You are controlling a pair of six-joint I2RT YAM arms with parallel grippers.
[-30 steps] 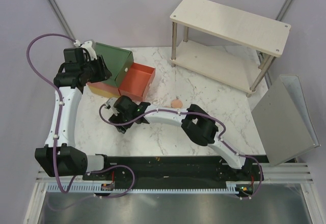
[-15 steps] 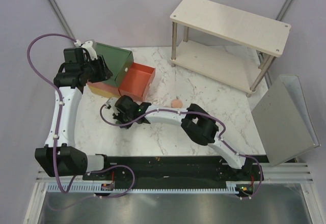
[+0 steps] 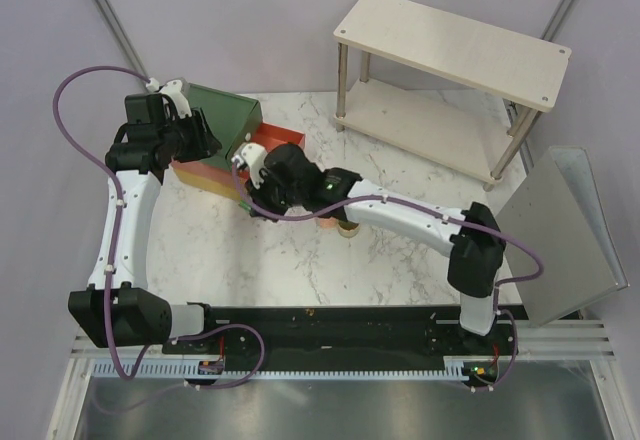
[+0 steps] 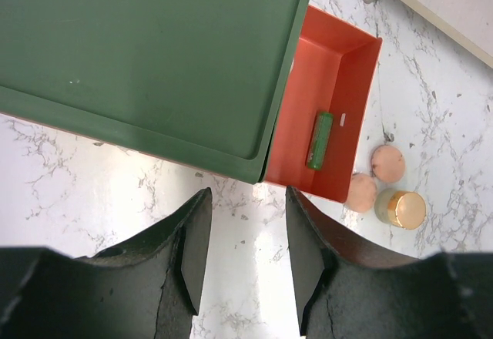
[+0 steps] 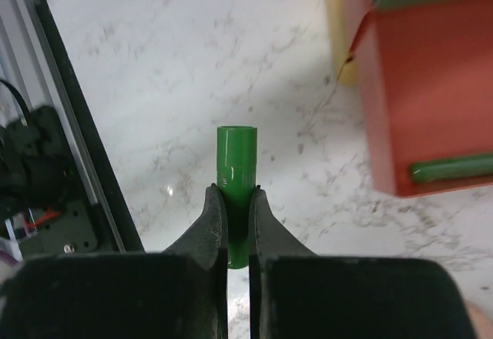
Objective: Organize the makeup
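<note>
R gripper (image 5: 236, 197) had its fingers (image 5: 212, 223) pressed in on a green cylinder (image 5: 236, 150), pinching its lower part, w/ the upper end sticking out past the tips. The cylinder hung over the marble worktop (image 5: 154, 69), just beside the front of the open orange drawer (image 4: 323, 77); it was lifted well clear of the marble. L gripper (image 4: 246, 200) had its fingers (image 4: 192, 254) spread apart w/ nothing between them, poised over the near edge of the drawer box (image 4: 146, 54), whose green top filled the upper left of the L wrist view. The box sat toward the far-left corner of the worktop, w/ its drawer pulled out toward the middle. Inside the drawer lay a green stick (image 4: 320, 140), lengthwise, near the front wall. Just outside the drawer front, on the marble, were two pink discs (image 4: 387, 163), touching or nearly so, and a round gold pot (image 4: 400, 209) right beside them. Top view showed the R arm (image 3: 400, 215) stretched across from the near-right to the drawer. A wooden shelf unit (image 3: 450, 60) stood at the far-right corner, and a tilted metal panel (image 3: 560, 240) by the right edge.
</note>
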